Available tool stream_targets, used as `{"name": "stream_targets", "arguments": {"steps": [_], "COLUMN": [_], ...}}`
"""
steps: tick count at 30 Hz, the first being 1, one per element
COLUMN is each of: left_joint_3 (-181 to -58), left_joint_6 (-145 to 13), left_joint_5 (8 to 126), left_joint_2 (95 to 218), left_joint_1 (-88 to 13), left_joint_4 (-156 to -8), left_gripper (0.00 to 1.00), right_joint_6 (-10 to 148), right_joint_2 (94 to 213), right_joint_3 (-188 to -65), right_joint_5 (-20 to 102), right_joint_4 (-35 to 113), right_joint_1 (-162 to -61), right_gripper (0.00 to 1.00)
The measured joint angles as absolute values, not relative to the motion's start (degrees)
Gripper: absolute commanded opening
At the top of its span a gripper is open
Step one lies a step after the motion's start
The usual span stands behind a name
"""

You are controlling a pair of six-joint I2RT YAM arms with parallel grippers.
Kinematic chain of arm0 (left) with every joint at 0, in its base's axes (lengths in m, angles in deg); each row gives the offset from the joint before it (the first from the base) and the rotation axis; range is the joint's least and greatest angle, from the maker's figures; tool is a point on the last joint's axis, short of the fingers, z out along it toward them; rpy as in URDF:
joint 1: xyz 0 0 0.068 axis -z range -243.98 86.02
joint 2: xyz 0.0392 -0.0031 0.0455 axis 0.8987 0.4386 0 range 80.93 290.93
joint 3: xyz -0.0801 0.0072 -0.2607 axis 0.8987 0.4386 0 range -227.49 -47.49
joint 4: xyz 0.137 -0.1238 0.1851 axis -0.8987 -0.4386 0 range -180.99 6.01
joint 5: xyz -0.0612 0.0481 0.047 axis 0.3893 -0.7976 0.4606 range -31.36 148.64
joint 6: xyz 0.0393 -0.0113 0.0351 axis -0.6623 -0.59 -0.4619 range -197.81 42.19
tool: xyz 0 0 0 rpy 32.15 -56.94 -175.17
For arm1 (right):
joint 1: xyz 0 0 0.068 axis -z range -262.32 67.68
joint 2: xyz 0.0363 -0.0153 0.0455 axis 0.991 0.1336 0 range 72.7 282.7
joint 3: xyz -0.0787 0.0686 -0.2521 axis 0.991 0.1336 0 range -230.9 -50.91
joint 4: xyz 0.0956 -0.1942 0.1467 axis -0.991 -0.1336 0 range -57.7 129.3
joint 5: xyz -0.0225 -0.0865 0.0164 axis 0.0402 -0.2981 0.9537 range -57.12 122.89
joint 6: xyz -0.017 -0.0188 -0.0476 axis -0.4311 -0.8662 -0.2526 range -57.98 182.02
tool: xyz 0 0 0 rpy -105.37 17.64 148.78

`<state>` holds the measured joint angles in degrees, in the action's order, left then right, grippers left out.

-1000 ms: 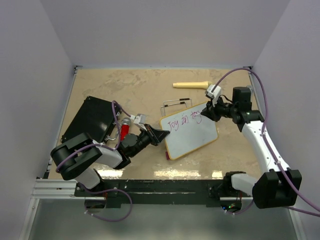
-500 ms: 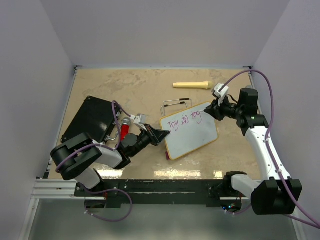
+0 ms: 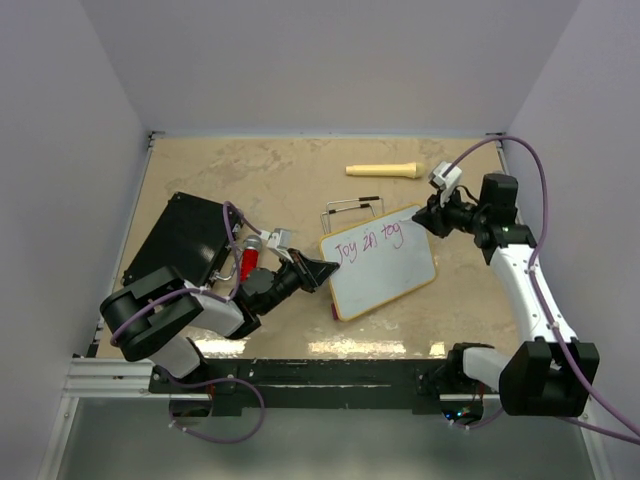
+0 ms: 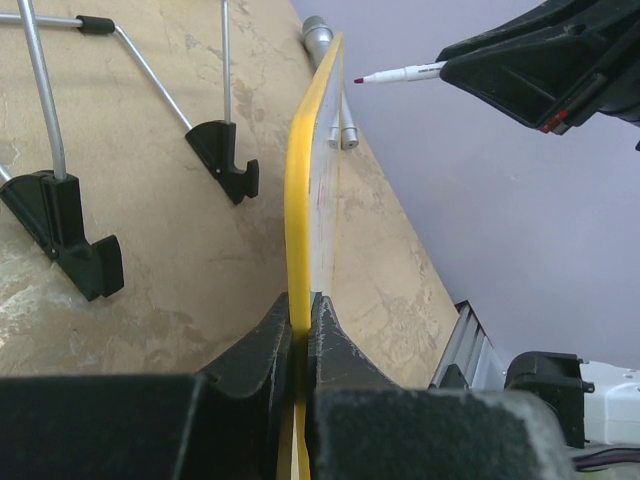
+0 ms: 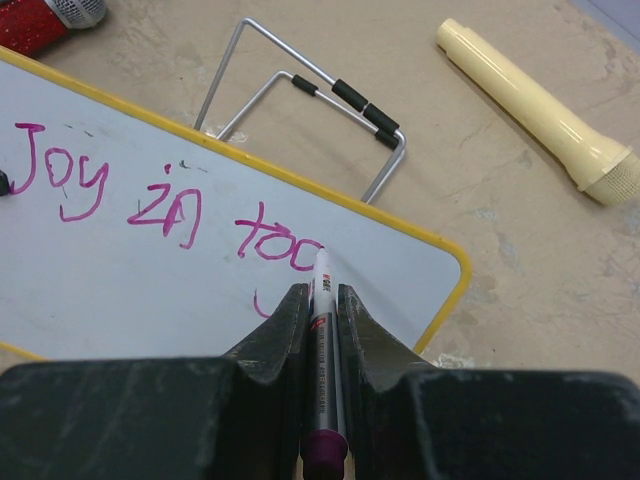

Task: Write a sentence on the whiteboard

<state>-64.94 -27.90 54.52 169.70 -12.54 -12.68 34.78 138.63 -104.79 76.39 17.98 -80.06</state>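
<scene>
The whiteboard [image 3: 388,275] lies tilted on the table, with the sentence [image 3: 368,240] in pink reading "Joy in tog". My left gripper [image 3: 322,270] is shut on the board's left yellow rim [image 4: 300,200], which shows edge-on in the left wrist view, with the gripper [image 4: 302,305] pinching it. My right gripper [image 3: 425,222] is shut on a marker [image 5: 322,300]. Its tip sits at the last letter of the sentence [image 5: 165,200], at or just off the whiteboard [image 5: 150,290]. The marker [image 4: 400,73] also shows in the left wrist view.
A black flat case [image 3: 180,240] lies at the left. A wire stand [image 3: 352,207] lies just behind the board. A cream cylinder [image 3: 383,170] lies at the back. A red object [image 3: 248,262] sits by my left arm.
My right gripper has moved to the right along the top line with the marker, and the arm's elbow has shifted slightly left. The left gripper and the board have not moved.
</scene>
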Motion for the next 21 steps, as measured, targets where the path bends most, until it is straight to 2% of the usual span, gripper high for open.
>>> {"name": "stream_targets", "arguments": {"steps": [21], "left_joint_3": [-64.61], "left_joint_6": [-27.90], "left_joint_5": [54.89], "left_joint_2": [169.53], "left_joint_1": [-12.59], "left_joint_4": [-12.42], "left_gripper": [0.00], "right_joint_6": [36.18], "right_joint_2": [140.88], "right_joint_3": [-104.97], "right_joint_5": [79.30], "right_joint_4": [21.17], "right_joint_1": [-78.73], "right_gripper": [0.00]}}
